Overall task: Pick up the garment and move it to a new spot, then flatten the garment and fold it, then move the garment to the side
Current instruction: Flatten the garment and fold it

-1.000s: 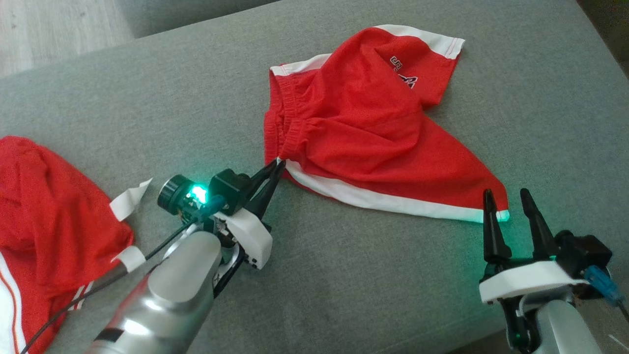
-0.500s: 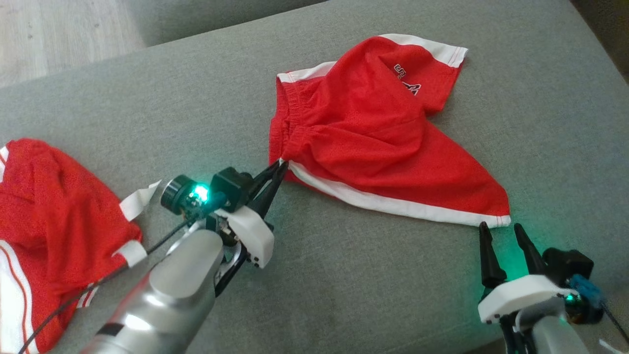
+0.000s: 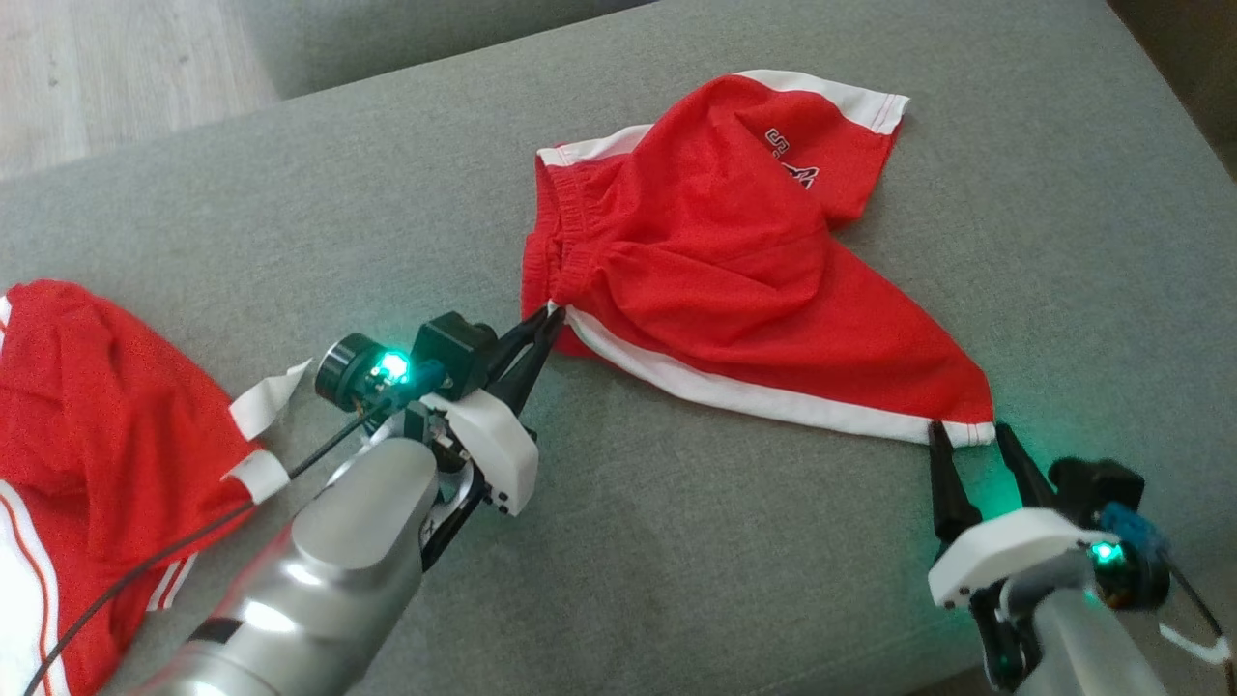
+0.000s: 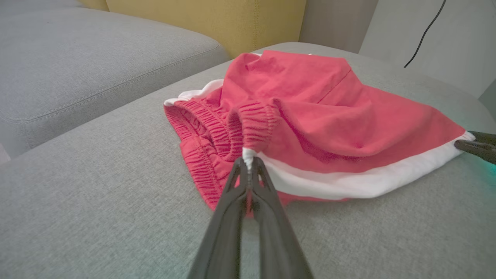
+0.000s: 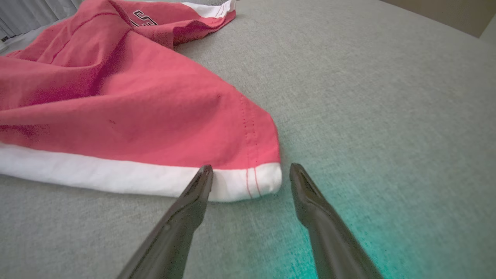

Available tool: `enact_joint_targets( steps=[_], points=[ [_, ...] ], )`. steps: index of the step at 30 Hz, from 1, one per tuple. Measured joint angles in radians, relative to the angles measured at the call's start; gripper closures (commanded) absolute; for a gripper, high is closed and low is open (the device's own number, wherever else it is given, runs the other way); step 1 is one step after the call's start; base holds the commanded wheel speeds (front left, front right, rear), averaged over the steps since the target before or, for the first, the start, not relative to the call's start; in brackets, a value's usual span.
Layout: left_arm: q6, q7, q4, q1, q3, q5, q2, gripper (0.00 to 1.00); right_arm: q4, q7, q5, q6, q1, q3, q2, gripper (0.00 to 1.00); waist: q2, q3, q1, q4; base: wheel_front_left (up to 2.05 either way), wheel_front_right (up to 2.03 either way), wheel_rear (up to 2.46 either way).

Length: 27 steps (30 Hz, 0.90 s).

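I'm in a home sitting room, on a grey upholstered sofa seat [image 3: 676, 580] with stitched seams. Pale wood floor [image 3: 97, 68] lies at my eleven o'clock. In my left wrist view, a yellow backrest [image 4: 213, 23] rises at twelve o'clock.

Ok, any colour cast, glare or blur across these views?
Head view: green glow tints the couch by the right gripper. Left wrist view: shorts washed to pink, own fingers soft. Right wrist view: teal glow on the couch, lower right.

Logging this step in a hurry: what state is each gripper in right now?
Left gripper: shut on the waistband corner of the red shorts.
Right gripper: open, fingertips on either side of the hem corner, not gripping.
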State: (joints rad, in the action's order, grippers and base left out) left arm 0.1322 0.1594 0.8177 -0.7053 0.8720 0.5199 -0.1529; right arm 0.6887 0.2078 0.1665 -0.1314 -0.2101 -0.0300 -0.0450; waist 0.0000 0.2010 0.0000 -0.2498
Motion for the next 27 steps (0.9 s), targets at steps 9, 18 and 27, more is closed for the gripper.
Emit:
enact_joint_targets(
  steps=[9, 18, 27],
  points=[
    [0.0, 0.009, 0.023, -0.011, 0.017, 0.015, 0.001, 1.0, 0.051, -0.001, -0.001, 0.0, -0.043, 0.005, 0.0, 0.36, 0.0, -0.003, 0.0, 0.007, 0.0, 0.0, 0.0],
    [0.0, 0.031, 0.056, -0.01, 0.029, 0.036, 0.009, 1.0, 0.056, -0.007, -0.034, 0.0, -0.041, 0.006, 0.0, 1.0, 0.0, -0.043, 0.0, 0.009, 0.0, 0.0, 0.0],
    [-0.002, 0.063, 0.056, -0.014, 0.02, 0.044, 0.01, 1.0, -0.098, -0.015, -0.049, 0.0, -0.04, 0.013, -0.001, 1.0, 0.0, -0.072, 0.0, 0.027, 0.0, 0.0, 0.0]
  ],
)
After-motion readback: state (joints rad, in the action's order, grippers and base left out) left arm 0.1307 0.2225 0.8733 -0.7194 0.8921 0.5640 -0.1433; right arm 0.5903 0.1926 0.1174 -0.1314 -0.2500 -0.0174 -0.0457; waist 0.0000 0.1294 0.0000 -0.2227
